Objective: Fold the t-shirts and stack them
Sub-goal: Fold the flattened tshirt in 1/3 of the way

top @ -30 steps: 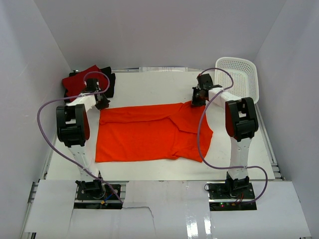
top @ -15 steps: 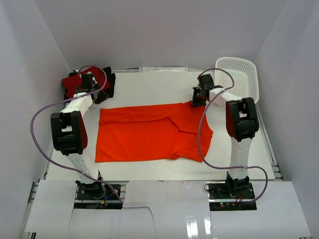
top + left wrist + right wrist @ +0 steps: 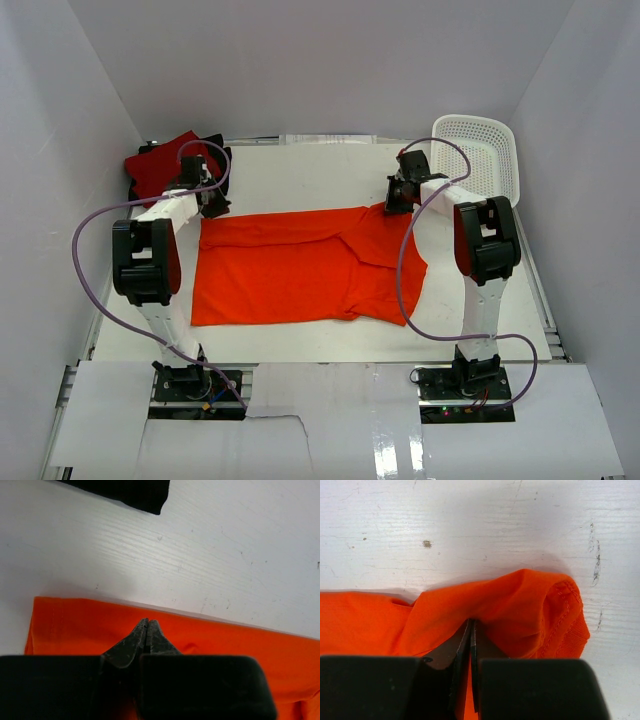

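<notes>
The orange shirt (image 3: 290, 270) lies spread flat across the middle of the surface (image 3: 300, 180), wider from left to right than from near to far. A crease line shows a little right of its middle.

My left gripper (image 3: 148, 622) is at the shirt's far left corner. Its fingers are pressed together, and their tips sit over orange cloth just inside the far edge. The cloth around them lies almost smooth, so I cannot tell whether any of it is pinched.

My right gripper (image 3: 471, 622) is at the shirt's far right corner and is clamped on the orange shirt. The fabric rises in a bunch around the closed fingertips, and a stitched hem curls over on the right side of that bunch.

The red shirt (image 3: 160, 165) sits in the far left corner of the surface. The black shirt (image 3: 130, 490) shows at its right side, touching it. In my left wrist view a black corner lies apart from the orange edge, with a strip of bare white surface between them.

The basket (image 3: 490, 160) is in the far right corner, tilted against the wall — well apart from the red and black shirts and near my right arm.
</notes>
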`<control>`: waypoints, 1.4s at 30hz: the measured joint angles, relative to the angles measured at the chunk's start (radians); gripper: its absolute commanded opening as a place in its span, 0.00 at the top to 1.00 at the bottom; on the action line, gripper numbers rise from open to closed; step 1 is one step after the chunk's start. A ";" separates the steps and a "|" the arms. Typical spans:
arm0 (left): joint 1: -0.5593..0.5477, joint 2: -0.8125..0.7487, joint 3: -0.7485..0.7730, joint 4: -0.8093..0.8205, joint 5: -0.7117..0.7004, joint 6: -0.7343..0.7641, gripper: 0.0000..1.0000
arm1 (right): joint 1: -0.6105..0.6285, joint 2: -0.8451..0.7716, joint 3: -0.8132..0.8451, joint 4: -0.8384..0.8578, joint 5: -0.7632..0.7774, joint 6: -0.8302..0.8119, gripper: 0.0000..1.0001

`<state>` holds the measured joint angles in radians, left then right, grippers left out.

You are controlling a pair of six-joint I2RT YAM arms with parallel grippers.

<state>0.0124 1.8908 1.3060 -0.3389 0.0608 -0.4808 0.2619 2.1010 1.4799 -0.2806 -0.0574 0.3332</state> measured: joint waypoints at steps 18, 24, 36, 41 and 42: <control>-0.027 0.000 -0.040 -0.060 -0.035 0.013 1.00 | -0.002 -0.008 -0.022 0.027 -0.008 0.000 0.92; -0.042 0.043 -0.021 -0.070 -0.057 0.019 1.00 | -0.005 -0.009 -0.024 0.029 -0.017 0.000 0.92; -0.038 0.193 0.182 -0.129 -0.091 0.013 1.00 | -0.005 -0.010 -0.024 0.029 -0.018 0.000 0.92; -0.033 0.252 0.272 -0.156 -0.090 0.012 1.00 | -0.005 0.035 0.047 -0.005 -0.021 0.000 0.92; -0.032 0.256 0.279 -0.159 -0.090 0.012 1.00 | -0.006 0.050 0.072 -0.013 -0.022 0.000 0.92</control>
<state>-0.0200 2.1471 1.5852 -0.4976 -0.0296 -0.4690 0.2562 2.1506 1.5520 -0.2932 -0.0792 0.3332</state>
